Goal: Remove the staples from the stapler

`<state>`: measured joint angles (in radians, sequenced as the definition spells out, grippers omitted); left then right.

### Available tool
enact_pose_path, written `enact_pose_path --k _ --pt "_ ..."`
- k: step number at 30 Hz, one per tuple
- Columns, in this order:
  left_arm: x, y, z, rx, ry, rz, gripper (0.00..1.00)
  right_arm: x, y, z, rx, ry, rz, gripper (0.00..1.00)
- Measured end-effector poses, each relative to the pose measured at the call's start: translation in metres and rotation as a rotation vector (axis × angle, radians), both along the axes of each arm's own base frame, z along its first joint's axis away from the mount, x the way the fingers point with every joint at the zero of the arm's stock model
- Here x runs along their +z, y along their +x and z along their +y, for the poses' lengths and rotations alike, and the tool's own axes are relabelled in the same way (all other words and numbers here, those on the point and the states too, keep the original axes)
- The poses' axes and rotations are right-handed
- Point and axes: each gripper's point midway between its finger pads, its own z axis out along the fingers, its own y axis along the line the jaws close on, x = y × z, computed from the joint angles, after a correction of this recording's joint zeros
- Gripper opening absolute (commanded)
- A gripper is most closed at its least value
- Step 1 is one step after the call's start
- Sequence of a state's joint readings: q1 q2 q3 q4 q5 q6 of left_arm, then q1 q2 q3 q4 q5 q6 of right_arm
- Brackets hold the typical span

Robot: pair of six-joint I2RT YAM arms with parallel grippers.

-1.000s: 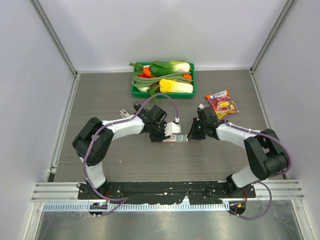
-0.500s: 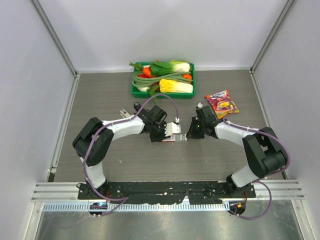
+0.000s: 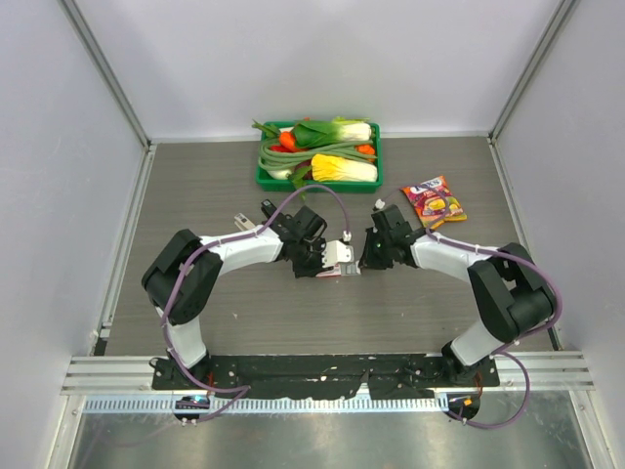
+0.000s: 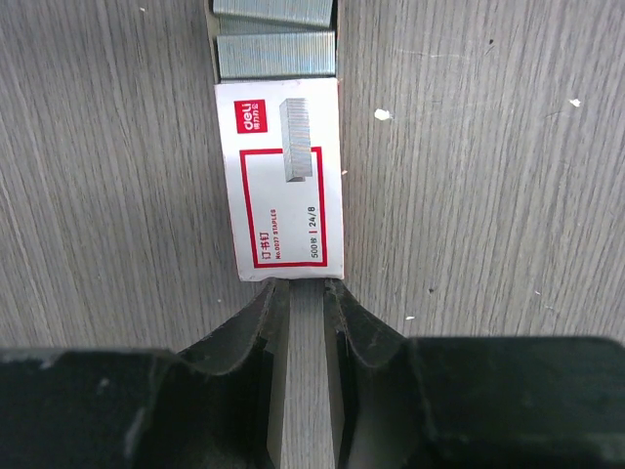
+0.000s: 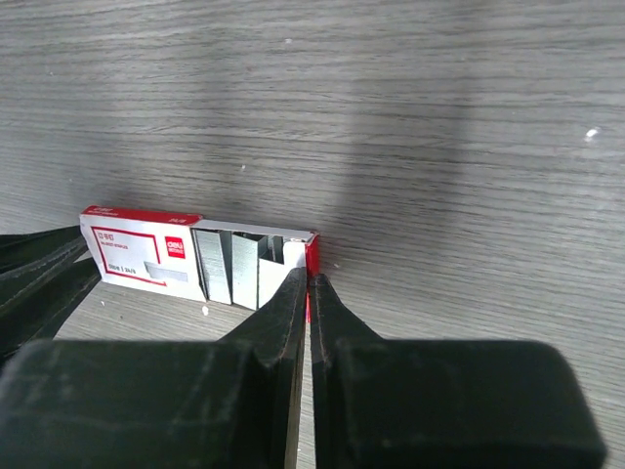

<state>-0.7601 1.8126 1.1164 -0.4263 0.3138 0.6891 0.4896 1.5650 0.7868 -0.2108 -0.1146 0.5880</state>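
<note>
The white-and-red box (image 4: 280, 176) reads "deli" and "500". The left gripper (image 4: 305, 290) is at the box's white end, with bare table between its fingers. The right gripper (image 5: 308, 283) has its tips pinched together on the box's red end.

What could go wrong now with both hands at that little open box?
The box is open, staples exposed; if the right hand pinching its end tugs or tilts it, they could spill. The thin grey strip between the left hand's fingers, probably staples too, might slip out or jam against the box.
</note>
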Motion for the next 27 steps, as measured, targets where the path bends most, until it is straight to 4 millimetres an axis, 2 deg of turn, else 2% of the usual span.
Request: enact_pose_path --k 18,27 --pt "0.000 -0.001 0.000 -0.005 0.017 -0.008 0.22 0.001 -0.004 0.014 0.040 -0.032 -0.010 0.08" --pt "0.000 -0.003 0.001 -0.008 0.023 -0.006 0.21 0.001 0.000 0.029 0.047 -0.003 -0.016 0.08"
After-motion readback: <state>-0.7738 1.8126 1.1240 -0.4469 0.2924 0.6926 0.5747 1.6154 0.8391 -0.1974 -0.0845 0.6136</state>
